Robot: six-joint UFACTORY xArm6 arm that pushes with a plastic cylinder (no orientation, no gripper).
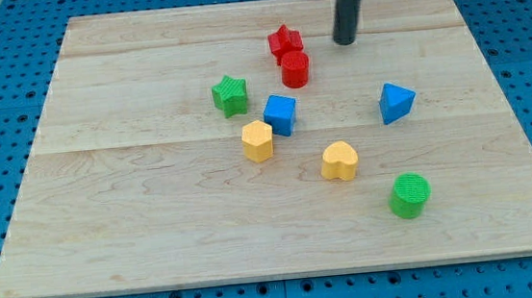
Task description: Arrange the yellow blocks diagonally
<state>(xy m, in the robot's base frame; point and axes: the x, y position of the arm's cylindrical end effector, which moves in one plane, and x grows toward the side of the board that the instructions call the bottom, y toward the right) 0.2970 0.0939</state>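
Hovering near the view's top, my tip point(345, 41) stands just right of the red star-shaped block point(285, 41) and the red cylinder block point(295, 69), touching neither, and well apart from both yellow pieces. There is no gripper here, only the dark rod, so nothing is held.

The yellow hexagonal block point(258, 141) lies near the middle of the pale wooden tabletop point(109, 230), just beside the blue cube block point(280, 115). The yellow heart-shaped block point(339, 161) sits lower and to the view's right.

Judging by this, the approach step is in hand. They already slant a little; the next push should steepen that line, which calls for bringing my tip round the red pair and behind one yellow block without nudging the blue cube.

No brand, label or writing is legible anywhere.
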